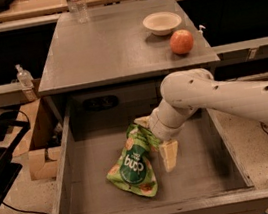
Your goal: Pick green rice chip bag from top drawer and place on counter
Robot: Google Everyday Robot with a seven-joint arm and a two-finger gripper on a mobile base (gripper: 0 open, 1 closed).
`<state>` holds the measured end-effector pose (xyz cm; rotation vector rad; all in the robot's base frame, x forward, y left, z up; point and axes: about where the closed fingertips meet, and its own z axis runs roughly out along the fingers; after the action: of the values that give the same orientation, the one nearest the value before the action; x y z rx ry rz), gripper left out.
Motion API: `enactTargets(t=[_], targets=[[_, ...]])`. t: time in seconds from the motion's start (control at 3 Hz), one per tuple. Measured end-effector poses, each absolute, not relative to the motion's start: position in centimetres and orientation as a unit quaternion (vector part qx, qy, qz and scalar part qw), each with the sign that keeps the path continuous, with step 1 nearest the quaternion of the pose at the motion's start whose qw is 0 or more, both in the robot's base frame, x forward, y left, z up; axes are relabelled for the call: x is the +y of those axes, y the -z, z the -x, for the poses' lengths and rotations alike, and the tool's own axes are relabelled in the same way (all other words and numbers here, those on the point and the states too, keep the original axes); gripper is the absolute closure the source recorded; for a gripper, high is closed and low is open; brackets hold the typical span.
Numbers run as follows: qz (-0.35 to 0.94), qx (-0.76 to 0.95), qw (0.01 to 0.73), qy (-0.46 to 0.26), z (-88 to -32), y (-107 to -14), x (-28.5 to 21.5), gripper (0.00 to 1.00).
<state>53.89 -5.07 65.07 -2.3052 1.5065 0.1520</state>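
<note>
The jaws of the cream two-finger gripper (155, 143) stand wide apart, low inside the wide, shallow grey wooden top drawer (205, 173), just right of its middle. One pale finger (169, 155) points down just right of the crinkled light-green rice chip bag (132, 169). The other shows at the bag's far upper corner, so that corner seems to lie between them, not yet pinched. The bag lies tilted on the drawer bottom, slightly left of centre, logo face up.

To grasp well, I judge the jaws should settle until both pads flank the crimped far edge, then close gently. A crinkled pouch may slip out if only a thin fold is caught. The lift should go straight up, clear of the drawer's far wall, before travelling to the flat grey wooden desk (108, 42) beyond. There the bag should go to the left, away from the shallow white bowl (162, 22) and the round red apple (182, 41) on the right.
</note>
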Motion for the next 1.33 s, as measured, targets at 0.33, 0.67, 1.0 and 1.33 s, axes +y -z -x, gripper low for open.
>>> enactTargets(t=[0.33, 0.67, 1.0, 1.33], targets=[[0.835, 0.51, 0.202, -0.04, -53.8, -65.3, -3.9, 0.0], [0.85, 0.483, 0.209, -0.016, -53.7, -66.4, -2.6, 0.0], [0.862, 0.463, 0.206, 0.011, -53.8, -66.8, -1.3, 0.0], [0.872, 0.45, 0.192, 0.035, -54.0, -65.7, -0.2, 0.0]])
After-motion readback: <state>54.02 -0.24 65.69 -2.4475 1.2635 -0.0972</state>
